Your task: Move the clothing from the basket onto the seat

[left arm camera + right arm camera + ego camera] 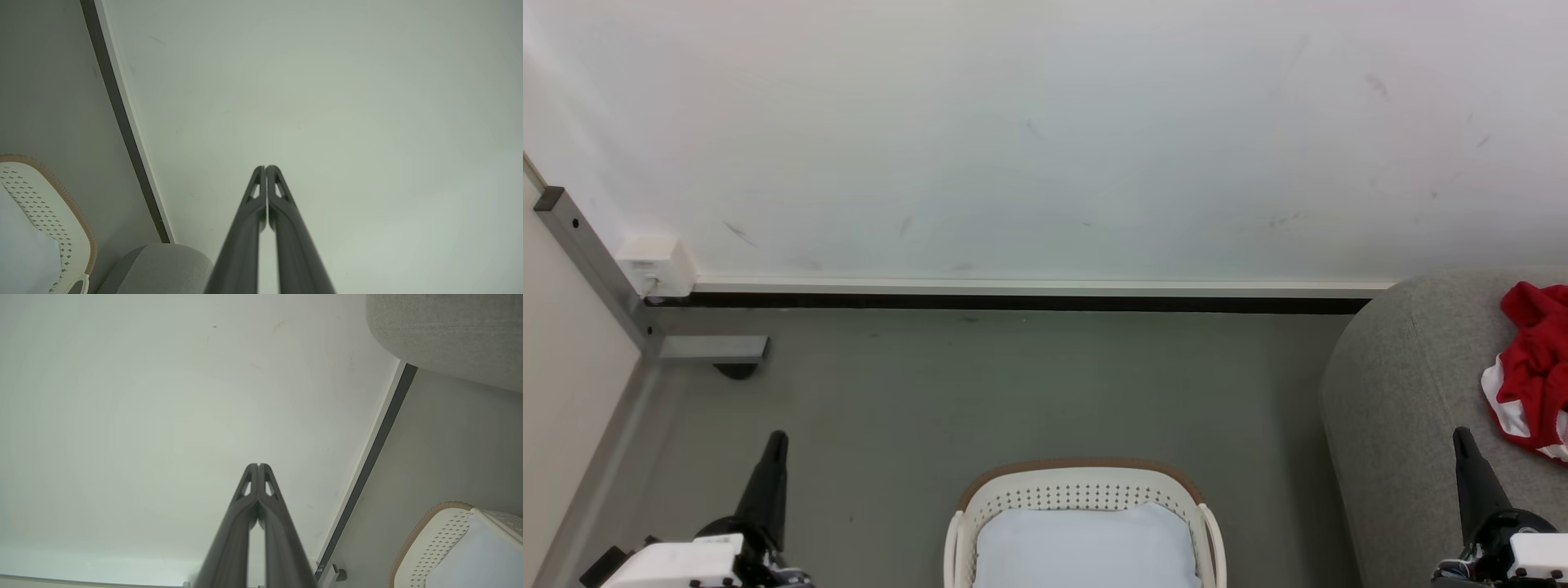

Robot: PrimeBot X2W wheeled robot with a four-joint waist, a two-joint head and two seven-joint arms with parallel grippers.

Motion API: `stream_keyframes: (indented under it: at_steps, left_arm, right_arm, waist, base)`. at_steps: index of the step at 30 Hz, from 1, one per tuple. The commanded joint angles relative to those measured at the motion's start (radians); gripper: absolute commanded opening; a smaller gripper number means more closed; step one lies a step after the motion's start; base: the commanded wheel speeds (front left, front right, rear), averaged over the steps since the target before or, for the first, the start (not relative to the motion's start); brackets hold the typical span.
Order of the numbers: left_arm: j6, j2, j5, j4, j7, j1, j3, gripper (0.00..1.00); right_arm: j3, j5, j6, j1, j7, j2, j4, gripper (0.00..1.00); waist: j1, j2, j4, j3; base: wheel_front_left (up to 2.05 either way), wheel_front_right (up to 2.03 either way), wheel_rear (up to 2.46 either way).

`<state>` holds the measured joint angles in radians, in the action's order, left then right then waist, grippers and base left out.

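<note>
The bright red soft fabric clothing with white trim (1531, 367) lies crumpled on the light-grey upholstered seat (1405, 392), at the right edge of the head view. The seat's cloth is coarse-woven and its corner rounded. The oval white plastic basket with perforated sides and a brown rim (1086, 478) stands on the smooth grey floor (1013, 384), to the left of the seat and apart from it. A pale bluish-white liner cloth (1086, 543) lies flat in the basket.

The head view shows the left hand (778, 438) at the lower left and the right hand (1461, 433) at the lower right, each as a single dark tapering point above the floor and seat edge. The wrist views make the fingers plain: on each hand the two long dark matte fingers are pressed together, tips meeting, with nothing between them. They point at the scuffed white wall (1045, 147). Both wrist views also catch the basket's woven-looking brown rim and diamond-shaped perforations, a stretch of dark skirting (1013, 301), and a rounded corner of the seat.
</note>
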<state>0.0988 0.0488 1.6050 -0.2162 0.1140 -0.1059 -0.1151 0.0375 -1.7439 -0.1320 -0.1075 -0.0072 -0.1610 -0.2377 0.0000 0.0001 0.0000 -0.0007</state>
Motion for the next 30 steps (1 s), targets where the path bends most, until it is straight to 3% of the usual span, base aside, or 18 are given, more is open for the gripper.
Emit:
stream_keyframes:
  at_steps: [1, 30]
  left_arm:
    - [0.000, 0.002, 0.012, 0.004, 0.004, -0.010, -0.003, 0.00]
    - [0.000, 0.002, 0.012, 0.004, 0.004, -0.009, -0.003, 0.00]
  right_arm:
    - [0.002, -0.003, 0.002, -0.010, 0.000, -0.009, -0.002, 0.00]
    - [0.007, -0.008, 0.002, -0.010, -0.006, -0.014, 0.000, 0.00]
  waist:
    - [0.0000, -0.0001, 0.000, 0.000]
    - [0.0000, -0.0001, 0.000, 0.000]
  base:
    - [0.00, 0.00, 0.00]
    - [0.00, 0.00, 0.00]
